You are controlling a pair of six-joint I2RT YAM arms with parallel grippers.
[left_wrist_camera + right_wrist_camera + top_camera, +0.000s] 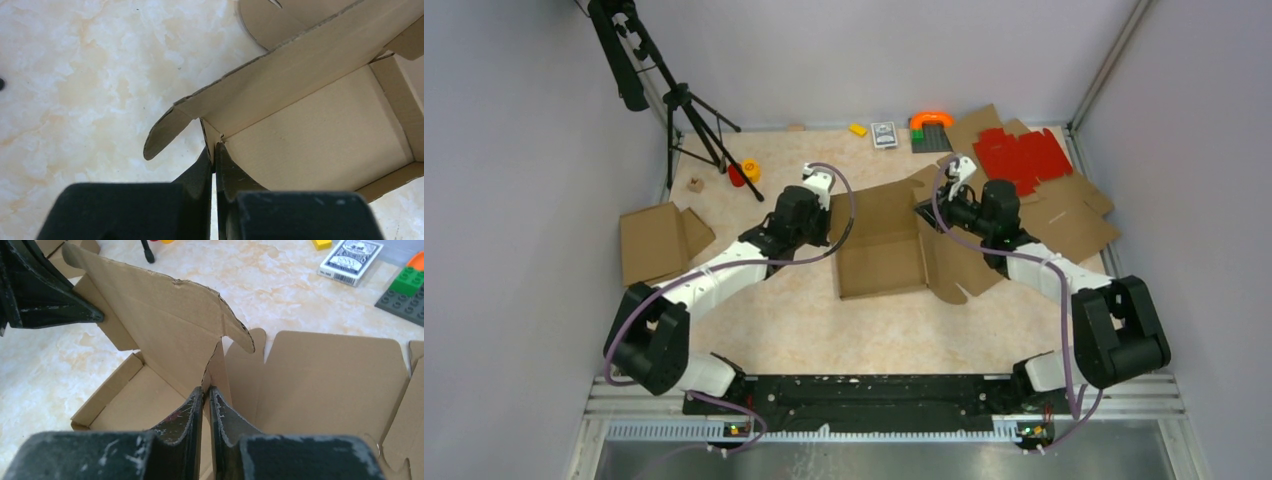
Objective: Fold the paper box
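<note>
The paper box (882,262) is brown cardboard, half formed in the middle of the table, with its floor flat and walls raised. My left gripper (831,222) is shut on the back wall's left side flap at the back corner (212,150), beside a rounded tab (162,132). My right gripper (922,213) is shut on the back wall's right side flap. The back wall (165,322) stands tilted between them. A wide flap (330,385) lies open to the right. The left gripper's fingers (45,305) show in the right wrist view.
A folded brown box (656,240) lies at the left. Flat cardboard sheets (1074,225) and a red die-cut sheet (1022,158) lie at the back right. A card deck (884,134), building bricks (931,130) and a tripod (694,110) stand at the back.
</note>
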